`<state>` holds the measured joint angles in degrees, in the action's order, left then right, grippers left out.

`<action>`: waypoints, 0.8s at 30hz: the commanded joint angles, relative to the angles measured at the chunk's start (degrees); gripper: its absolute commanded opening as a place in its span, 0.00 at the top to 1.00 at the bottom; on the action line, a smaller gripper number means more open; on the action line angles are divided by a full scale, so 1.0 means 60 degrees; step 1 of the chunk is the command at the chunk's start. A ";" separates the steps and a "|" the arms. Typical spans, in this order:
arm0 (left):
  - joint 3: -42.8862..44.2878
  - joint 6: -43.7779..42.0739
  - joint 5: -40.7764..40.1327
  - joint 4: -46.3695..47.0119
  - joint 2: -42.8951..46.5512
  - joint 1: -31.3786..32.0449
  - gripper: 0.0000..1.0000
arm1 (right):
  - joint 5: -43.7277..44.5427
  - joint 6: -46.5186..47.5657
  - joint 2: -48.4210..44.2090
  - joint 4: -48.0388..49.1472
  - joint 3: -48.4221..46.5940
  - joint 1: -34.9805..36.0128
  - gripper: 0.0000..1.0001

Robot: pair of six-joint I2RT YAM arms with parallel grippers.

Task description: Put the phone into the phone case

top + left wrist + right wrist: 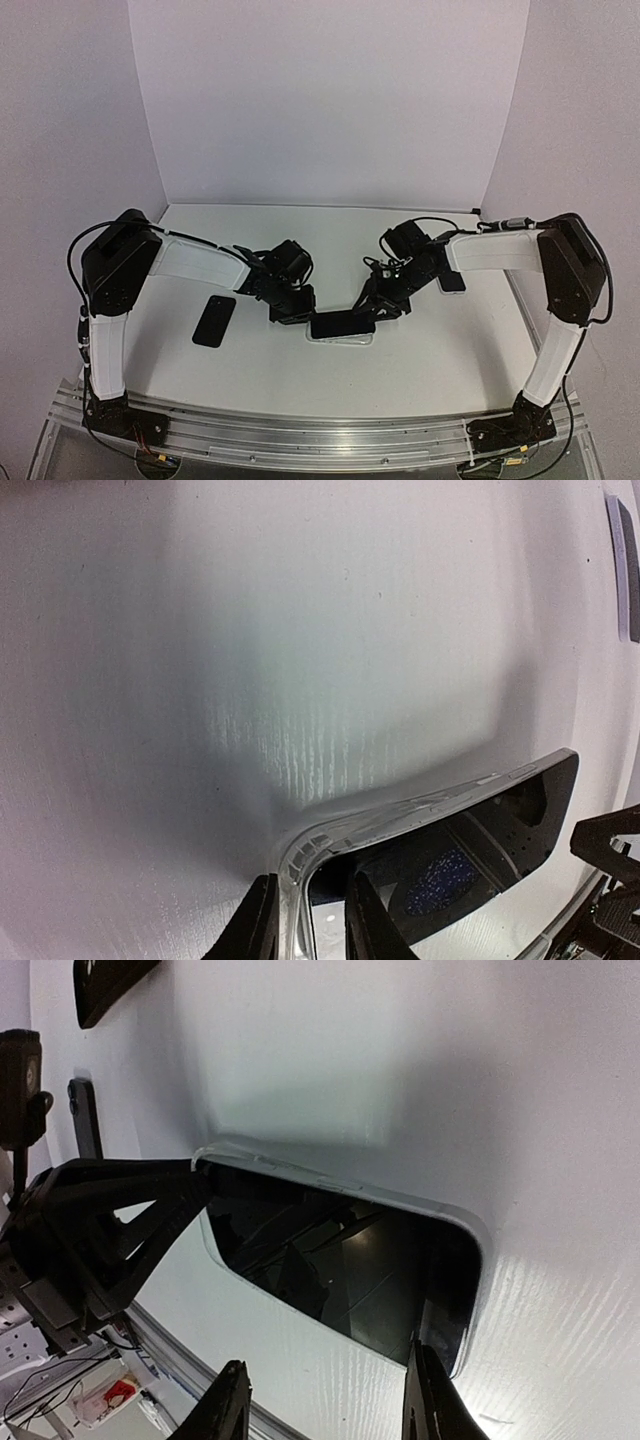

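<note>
Clear plastic is showing as one case [300, 855] under one black phone [340, 1260], which is lying in it between the two grippers; whether it is fully seated cannot be told. The left gripper [308, 930] is pinching narrowly over the case's corner rim. The right gripper [325, 1405] is standing wide, its fingers raised clear above the phone's other end. A second phone [213, 320] is lying outside the left gripper, and a third phone [452, 280] behind the right. No writing is legible.
</note>
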<state>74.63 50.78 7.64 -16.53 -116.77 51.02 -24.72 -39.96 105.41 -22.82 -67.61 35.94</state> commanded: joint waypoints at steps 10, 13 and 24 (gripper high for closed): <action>-0.0175 -0.0202 -0.0148 -0.0658 -0.0621 0.0065 0.78 | 0.2017 0.0315 0.0283 -0.0817 -0.0476 0.0016 0.60; -0.0201 -0.0176 -0.0107 -0.0657 -0.0621 0.0066 0.78 | 0.1670 0.0294 0.0561 -0.0826 -0.0557 0.0019 0.60; -0.0352 -0.0069 0.0168 -0.0430 -0.0510 0.0080 0.78 | 0.0751 -0.0063 0.0872 -0.0655 -0.0754 0.0219 0.74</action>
<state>74.61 50.66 7.78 -16.45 -117.01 50.99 -17.84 -39.45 110.31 -26.65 -69.90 36.17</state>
